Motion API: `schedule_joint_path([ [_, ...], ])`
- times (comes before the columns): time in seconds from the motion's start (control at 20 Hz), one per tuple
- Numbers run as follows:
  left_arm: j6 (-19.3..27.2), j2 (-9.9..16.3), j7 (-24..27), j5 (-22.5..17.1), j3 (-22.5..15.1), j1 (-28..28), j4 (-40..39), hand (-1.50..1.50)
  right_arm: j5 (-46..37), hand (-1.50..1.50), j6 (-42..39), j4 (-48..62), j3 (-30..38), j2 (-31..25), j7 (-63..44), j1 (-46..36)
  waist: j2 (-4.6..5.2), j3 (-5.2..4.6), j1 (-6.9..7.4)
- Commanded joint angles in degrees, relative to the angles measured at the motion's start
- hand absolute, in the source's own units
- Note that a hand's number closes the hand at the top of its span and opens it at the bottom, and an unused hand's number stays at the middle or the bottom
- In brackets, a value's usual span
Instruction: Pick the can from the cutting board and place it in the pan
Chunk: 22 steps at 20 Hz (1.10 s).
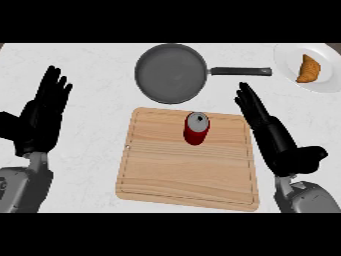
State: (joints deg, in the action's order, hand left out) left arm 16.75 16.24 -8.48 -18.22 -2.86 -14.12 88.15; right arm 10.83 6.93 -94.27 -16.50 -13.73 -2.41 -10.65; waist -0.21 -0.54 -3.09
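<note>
**Inspector A:** Can [196, 128]: red body, silver top, standing upright on the cutting board [190, 175], in the board's upper part, a little right of centre. Its long axis is vertical. Nothing touches it.

**Inspector B:** Hands?

**Inspector A:** Right hand [269, 131] is over the board's right edge, fingers straight and pointing up the counter, holding nothing. The can lies to that hand's left, near but apart. Left hand [44, 115] is open too, fingers up, empty, resting well off the board's left side. The right hand is the nearer of the two.

**Inspector B:** Destination?

**Inspector A:** Pan [171, 73], dark, just beyond the board's top edge, handle running right. It sits up and slightly left of the can. In my judgement the move calls for a sideways approach from the right, then a short carry away from the robot.

**Inspector B:** Surroundings?

**Inspector A:** Pale counter [92, 70]. A white plate [328, 82] with a croissant [307, 68] sits at the upper right, past the pan's handle, apart from the likely path.
</note>
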Motion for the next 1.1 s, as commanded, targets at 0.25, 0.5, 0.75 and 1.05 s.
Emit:
schedule_joint_path([
  [0.25, -3.3, 3.6, 2.2, 6.0, -4.6, -3.4, 0.7, 0.00, 8.0, 1.50, -30.7, 4.9, -14.2, -2.7, 0.4, -12.9, 2.72, 0.88, 11.86],
  [0.5, -2.9, 3.9, 2.4, 6.6, -4.1, -1.1, -0.6, 0.00, 3.0, -1.50, -39.0, 16.4, -0.3, -13.7, 25.3, -17.9, 1.57, 0.91, 6.52],
  [0.75, -3.0, 3.1, 4.0, 7.5, -4.5, -0.6, -2.3, 0.00, -2.8, -1.50, -44.7, 25.0, 5.6, -22.5, 38.6, -25.8, 1.40, 0.76, 6.09],
  [1.05, -3.6, 1.8, 6.2, 8.3, -4.9, -2.8, -6.3, 0.00, -11.6, -1.50, -50.1, 28.8, 0.6, -29.7, 39.9, -39.0, 1.54, 0.58, 6.97],
])
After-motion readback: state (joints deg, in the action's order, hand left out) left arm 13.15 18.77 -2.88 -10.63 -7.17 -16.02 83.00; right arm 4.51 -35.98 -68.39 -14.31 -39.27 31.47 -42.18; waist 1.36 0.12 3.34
